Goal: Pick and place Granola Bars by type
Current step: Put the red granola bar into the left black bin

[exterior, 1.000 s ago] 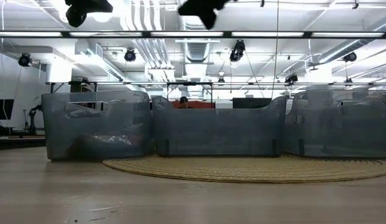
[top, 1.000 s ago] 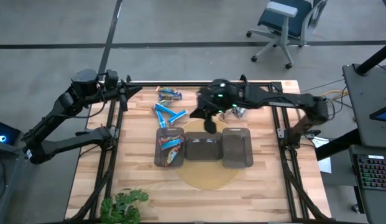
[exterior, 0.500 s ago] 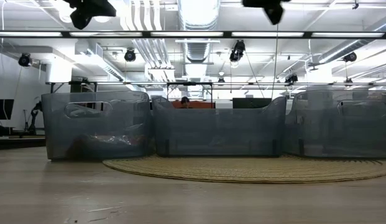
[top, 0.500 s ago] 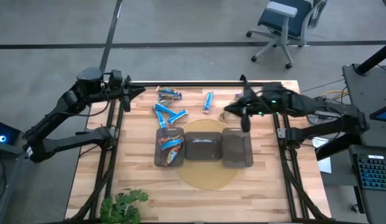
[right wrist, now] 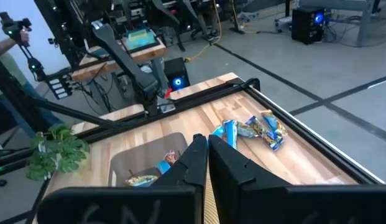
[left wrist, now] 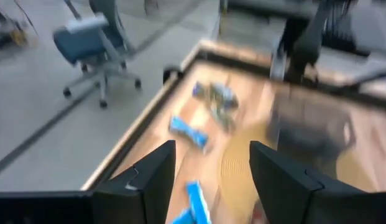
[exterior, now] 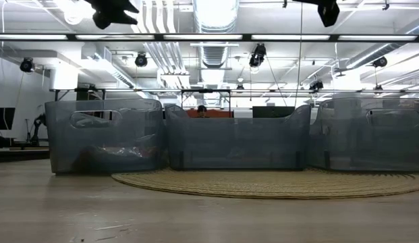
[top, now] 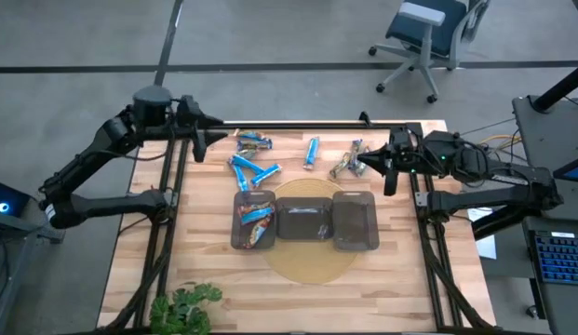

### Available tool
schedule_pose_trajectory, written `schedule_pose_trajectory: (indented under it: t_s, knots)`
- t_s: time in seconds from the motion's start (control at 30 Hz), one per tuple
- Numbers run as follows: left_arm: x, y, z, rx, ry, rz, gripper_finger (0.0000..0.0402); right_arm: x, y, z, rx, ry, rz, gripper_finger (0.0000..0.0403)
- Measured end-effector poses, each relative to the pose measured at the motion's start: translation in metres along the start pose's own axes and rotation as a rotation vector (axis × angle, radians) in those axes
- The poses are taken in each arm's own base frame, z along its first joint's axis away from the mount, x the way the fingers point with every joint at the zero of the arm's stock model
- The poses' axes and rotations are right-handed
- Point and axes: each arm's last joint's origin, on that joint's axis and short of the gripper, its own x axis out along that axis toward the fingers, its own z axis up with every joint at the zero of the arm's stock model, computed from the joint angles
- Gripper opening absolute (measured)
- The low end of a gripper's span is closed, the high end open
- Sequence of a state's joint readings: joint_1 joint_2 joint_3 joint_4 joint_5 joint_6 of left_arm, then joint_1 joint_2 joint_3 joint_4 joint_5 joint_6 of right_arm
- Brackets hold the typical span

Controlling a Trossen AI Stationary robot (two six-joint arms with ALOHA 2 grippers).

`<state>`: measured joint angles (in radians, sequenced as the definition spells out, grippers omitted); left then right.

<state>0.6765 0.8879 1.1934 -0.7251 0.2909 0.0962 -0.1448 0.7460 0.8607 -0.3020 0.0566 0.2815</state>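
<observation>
The left gripper (left wrist: pixel 211 180) is seen partly open and empty, advanced toward the table's ten o'clock corner. The right gripper (right wrist: pixel 207 163), pressed shut and empty, has been withdrawn to three o'clock. A blue bar (top: pixel 312 152) now lies exposed at twelve o'clock, beside the loose Granola Bars (top: pixel 251 166); three trays (top: pixel 354 223) wait. Another pick appears imminent.

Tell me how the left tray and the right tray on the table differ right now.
The left tray holds several granola bars, blue and orange-brown ones; the right tray looks empty. The left tray sits mostly off the round mat, while the right tray overlaps the mat's edge more. Both are dark, translucent, rectangular, and flank the middle tray in one row.
</observation>
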Motion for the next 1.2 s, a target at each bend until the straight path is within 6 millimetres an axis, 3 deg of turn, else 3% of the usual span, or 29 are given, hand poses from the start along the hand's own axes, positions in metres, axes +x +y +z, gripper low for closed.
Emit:
schedule_pose_trajectory:
  t_s: [0.23,0.47,0.57,0.73,1.0,1.2]
  knots:
    - [0.029,0.006,-0.005,0.116,0.304,-0.068,0.0188,0.005,0.0,-0.002,-0.002,0.019,-0.005,0.0009]
    - [0.056,0.009,-0.011,0.12,0.435,-0.119,0.0188,0.011,0.0,-0.004,0.0,0.041,-0.008,0.0009]
    - [0.067,0.012,-0.013,0.006,0.481,-0.065,0.0188,0.012,0.0,-0.005,0.0,0.045,-0.008,0.0009]
    - [0.085,0.021,-0.022,-0.358,0.583,0.172,0.0188,0.013,-0.001,-0.006,0.0,0.057,-0.012,0.0009]
    - [0.117,0.027,-0.045,-0.81,0.759,0.365,0.0188,0.015,-0.001,-0.007,-0.012,0.073,-0.016,0.0009]
    - [0.14,0.031,-0.068,-0.928,0.867,0.452,0.0188,0.015,-0.002,-0.01,-0.048,0.097,-0.021,0.0009]
